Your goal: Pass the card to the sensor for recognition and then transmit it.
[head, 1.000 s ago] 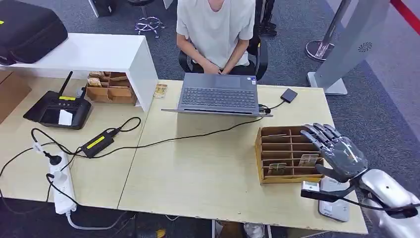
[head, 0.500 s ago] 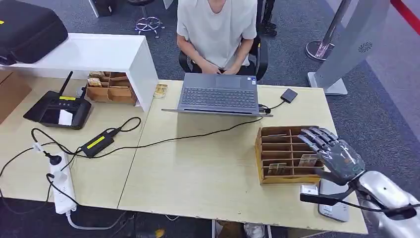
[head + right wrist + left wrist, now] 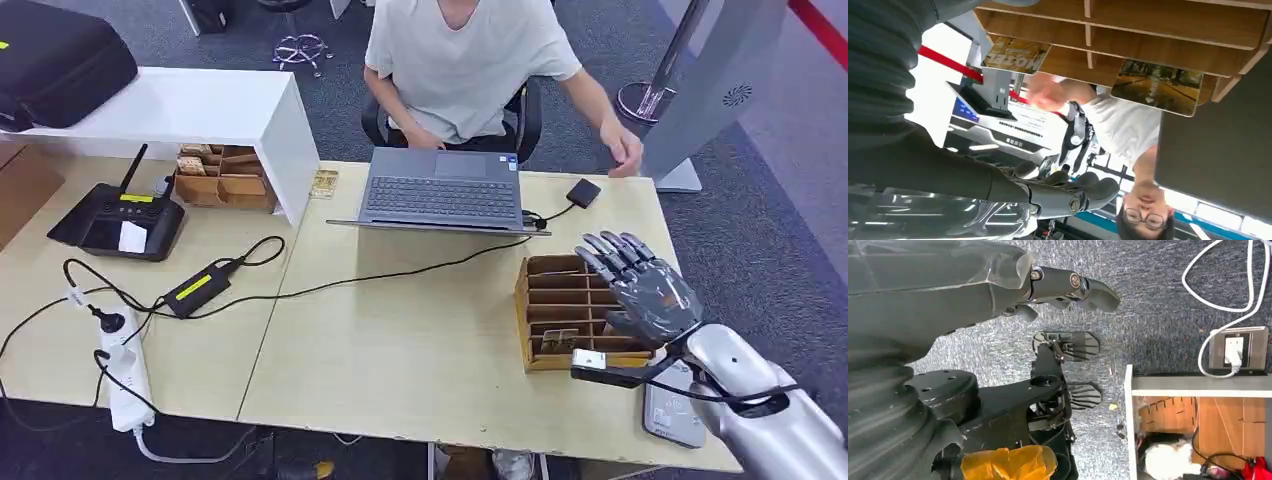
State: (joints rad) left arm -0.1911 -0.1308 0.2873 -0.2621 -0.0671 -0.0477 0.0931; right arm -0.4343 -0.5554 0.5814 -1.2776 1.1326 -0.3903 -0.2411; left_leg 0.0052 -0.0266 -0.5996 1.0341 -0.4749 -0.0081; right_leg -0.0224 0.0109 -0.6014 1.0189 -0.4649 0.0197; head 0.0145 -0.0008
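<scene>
We see right hand (image 3: pixel 648 290) fingers spread, holding nothing, over card rack (image 3: pixel 560 300); cards (image 3: pixel 1158 86) below fingertips, prob. for pickup.

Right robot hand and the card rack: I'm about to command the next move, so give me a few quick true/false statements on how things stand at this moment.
1. The right robot hand is over the wooden card rack with its fingers spread. True.
2. The right robot hand is holding a card. False: nothing shows in its grasp, and the cards sit in the rack's slots.
3. The grey card sensor lies on the table beside the rack, near the front edge. True.
4. The laptop is closed. False: it is open, keyboard showing, in front of the seated person.
5. The left robot hand is also over the table. False: the left wrist view shows it hanging above the carpeted floor.
</scene>
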